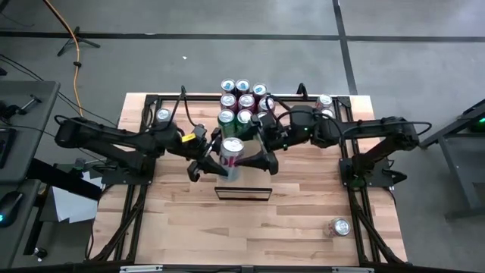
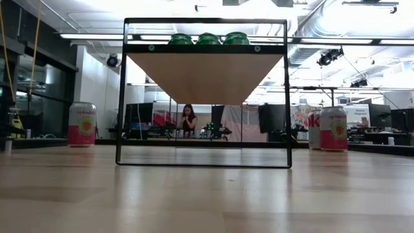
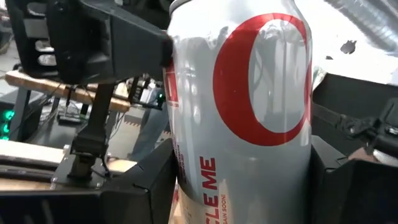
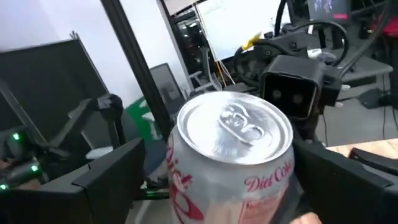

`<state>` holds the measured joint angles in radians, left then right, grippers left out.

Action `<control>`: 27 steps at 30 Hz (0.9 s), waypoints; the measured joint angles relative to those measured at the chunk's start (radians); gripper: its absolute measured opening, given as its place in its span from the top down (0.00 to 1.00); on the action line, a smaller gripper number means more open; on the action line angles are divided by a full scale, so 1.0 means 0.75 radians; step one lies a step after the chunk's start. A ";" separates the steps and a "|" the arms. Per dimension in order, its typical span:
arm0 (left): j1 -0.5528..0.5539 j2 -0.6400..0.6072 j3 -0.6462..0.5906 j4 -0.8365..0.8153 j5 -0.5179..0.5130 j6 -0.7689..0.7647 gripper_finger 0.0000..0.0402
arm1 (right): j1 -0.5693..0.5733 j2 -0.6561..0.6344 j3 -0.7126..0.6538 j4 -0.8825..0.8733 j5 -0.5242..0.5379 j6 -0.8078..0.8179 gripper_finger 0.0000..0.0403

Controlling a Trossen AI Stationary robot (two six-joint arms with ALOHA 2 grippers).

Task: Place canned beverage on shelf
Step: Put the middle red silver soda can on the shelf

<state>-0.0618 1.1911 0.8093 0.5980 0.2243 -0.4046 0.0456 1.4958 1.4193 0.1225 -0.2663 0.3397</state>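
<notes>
A silver-and-red Diet Coke can [image 1: 233,154] is held upright above the shelf [image 1: 244,180], between both grippers. My left gripper [image 1: 212,158] comes from the table's left and is shut on it. My right gripper [image 1: 256,155] comes from the right and is open around it. Several green and maroon cans [image 1: 244,102] stand on the shelf's far part. In the low view the shelf's pale panel [image 2: 204,77] sits on a thin dark frame with green cans [image 2: 208,39] on top; the held can and both grippers are out of that view. My left gripper pinches the can's lower side wall [image 3: 186,168] between its two fingers [image 3: 130,193], coming level from the table's left. The can stands upright in the hold, lifted clear of the shelf. My right gripper is open around the can's upper side wall [image 4: 286,168], just under the lid, not gripping it yet, coming from the table's right and slanting down. One finger shows beside the can's upper side wall in the left wrist view [image 3: 166,53].
Loose cans stand on the tabletop: one at the near right [image 1: 339,227], one at the far left [image 1: 163,115] and one at the far right [image 1: 324,101]; two pink ones show in the low view [image 2: 81,124] [image 2: 333,128]. A person sits far behind the table [image 2: 189,120].
</notes>
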 joint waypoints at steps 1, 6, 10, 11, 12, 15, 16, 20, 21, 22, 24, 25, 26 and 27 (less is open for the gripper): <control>0.007 0.007 0.000 0.022 0.000 -0.004 0.55 | 0.000 0.010 0.000 0.025 -0.010 0.006 0.05; 0.044 0.014 0.001 0.040 0.010 -0.008 0.55 | -0.002 0.052 -0.001 0.050 -0.030 0.028 0.05; 0.060 0.014 0.001 0.043 0.033 -0.013 0.55 | -0.002 0.052 -0.001 0.055 -0.027 0.025 0.05; 0.064 0.014 0.001 0.043 0.039 -0.013 0.55 | -0.002 0.052 -0.001 0.058 -0.028 0.024 0.06; 0.067 0.014 0.001 0.042 0.047 -0.013 0.55 | -0.002 0.052 -0.001 0.062 -0.027 0.024 0.07; 0.071 0.013 0.002 0.029 0.051 -0.013 0.55 | -0.002 0.052 -0.002 0.063 -0.022 0.025 0.13; 0.072 0.012 0.002 0.021 0.051 -0.013 0.55 | -0.003 0.052 -0.002 0.061 -0.017 0.025 0.16; 0.071 0.011 0.003 0.013 0.049 -0.014 0.44 | -0.003 0.053 -0.002 0.061 -0.007 0.022 0.29; 0.072 0.010 0.003 0.012 0.047 -0.020 0.41 | -0.003 0.053 -0.002 0.062 -0.006 0.020 0.29; 0.073 0.010 0.003 0.005 0.040 -0.040 0.38 | -0.004 0.053 -0.002 0.062 -0.006 0.008 0.29; 0.089 0.008 0.003 -0.009 0.045 -0.065 0.33 | -0.016 0.048 -0.002 0.048 -0.011 0.002 0.29; 0.102 0.000 0.003 -0.030 0.046 -0.077 0.31 | -0.019 0.041 -0.002 0.028 -0.008 -0.006 0.29; 0.120 -0.012 0.003 -0.061 0.052 -0.077 0.30 | -0.020 0.032 -0.002 0.000 0.001 -0.012 0.29; 0.135 -0.030 0.003 -0.108 0.055 -0.077 0.29 | -0.023 0.018 -0.002 -0.036 0.006 -0.020 0.29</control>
<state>0.0393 1.1684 0.8116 0.5174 0.2656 -0.4625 0.0287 1.5092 1.4178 0.0958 -0.2616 0.3248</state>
